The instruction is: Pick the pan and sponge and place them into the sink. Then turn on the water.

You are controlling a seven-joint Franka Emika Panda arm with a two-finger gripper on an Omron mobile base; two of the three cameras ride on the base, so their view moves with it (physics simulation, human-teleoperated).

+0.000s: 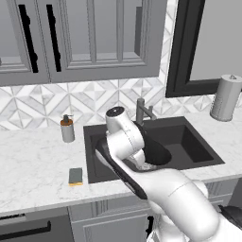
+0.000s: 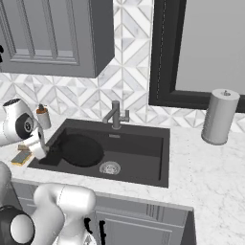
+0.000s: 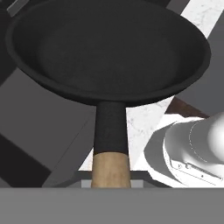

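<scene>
Pan [image 2: 80, 150], round and black, is hanging over the left part of the sink [image 2: 143, 158], its bowl near the round metal drain [image 2: 110, 167]. In the hand view the pan's dark neck and light-brown wooden handle [image 3: 111, 168] are running down to the bottom edge, where the fingers are closing on the handle and holding the pan. The fingertips themselves are showing near the bottom of that view. Sponge [image 1: 75, 176], grey-green over yellow, is lying flat on the white marble tabletop [image 1: 33, 160], left of the sink and near the front edge. Soap dispenser [image 1: 67, 128] is standing upright behind the sponge, close to the tiled wall. Faucet [image 2: 115, 115] is rising behind the sink at its middle. Paper towel roll [image 2: 219, 116] is standing upright on the tabletop right of the sink.
</scene>
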